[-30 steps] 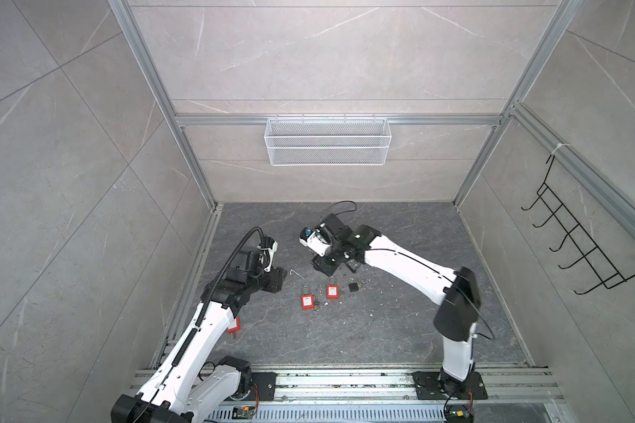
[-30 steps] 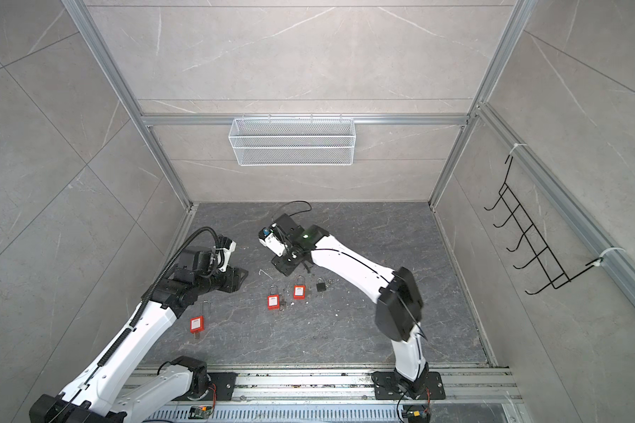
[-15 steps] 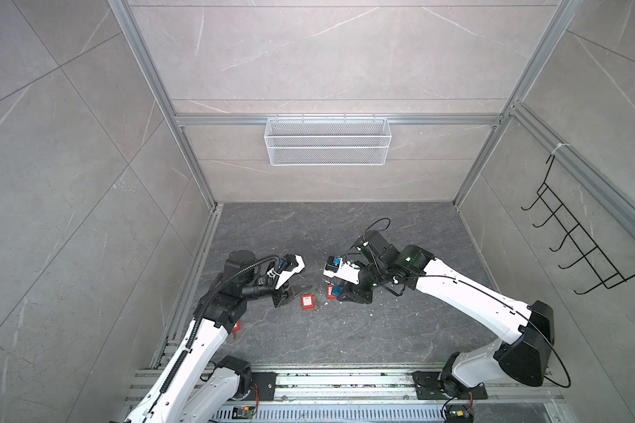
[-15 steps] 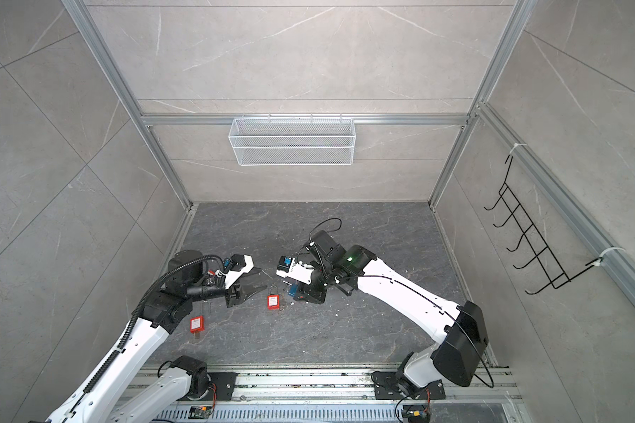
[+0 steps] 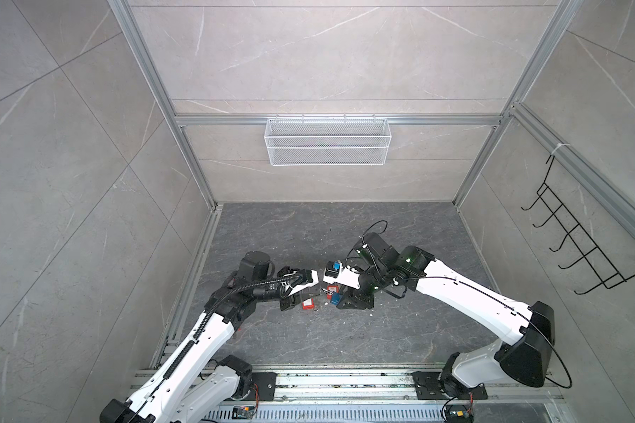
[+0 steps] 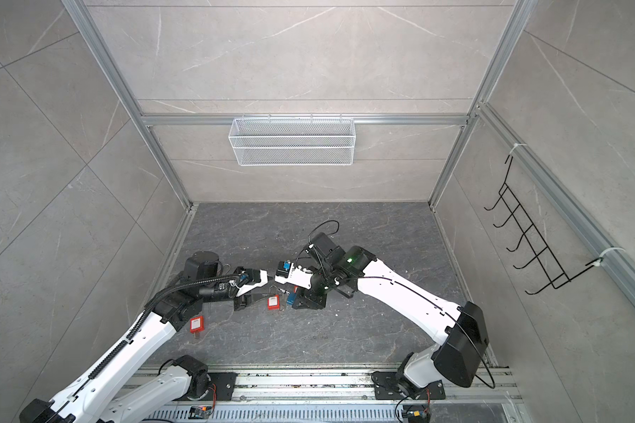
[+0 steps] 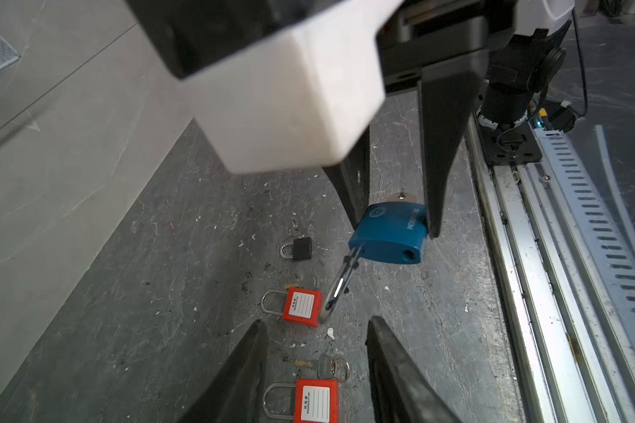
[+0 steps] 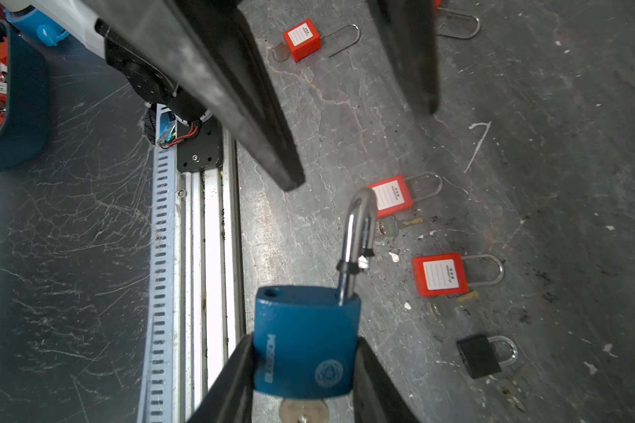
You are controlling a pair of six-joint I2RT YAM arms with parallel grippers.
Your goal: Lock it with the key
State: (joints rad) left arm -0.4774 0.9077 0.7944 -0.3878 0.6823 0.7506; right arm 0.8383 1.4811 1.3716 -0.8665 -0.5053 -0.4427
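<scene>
A blue padlock point(image 8: 305, 340) hangs above the floor with my right gripper point(image 8: 305, 351) shut on its body. Its silver shackle point(image 8: 358, 234) is swung open and points at my left gripper. A key point(image 8: 303, 410) sticks out of the padlock's underside. My left gripper point(image 7: 316, 322) faces the padlock point(image 7: 389, 234) with its jaws open and nothing between them. The shackle tip point(image 7: 327, 315) stands just short of its fingertips. In both top views the two grippers meet over the middle of the floor, around the blue padlock point(image 5: 333, 298) point(image 6: 291, 298).
Red padlocks point(image 7: 303, 305) point(image 7: 316, 401) with keys lie on the floor under the grippers. A small black padlock point(image 7: 301, 249) lies further off, and another red padlock point(image 6: 196, 324) lies by the left arm. The base rail point(image 5: 345, 381) runs along the front; a wire basket point(image 5: 327, 141) hangs on the back wall.
The right gripper has carried the blue padlock from the back of the floor down to the middle. The left gripper has swung right to face it, and its jaws have narrowed somewhat.
</scene>
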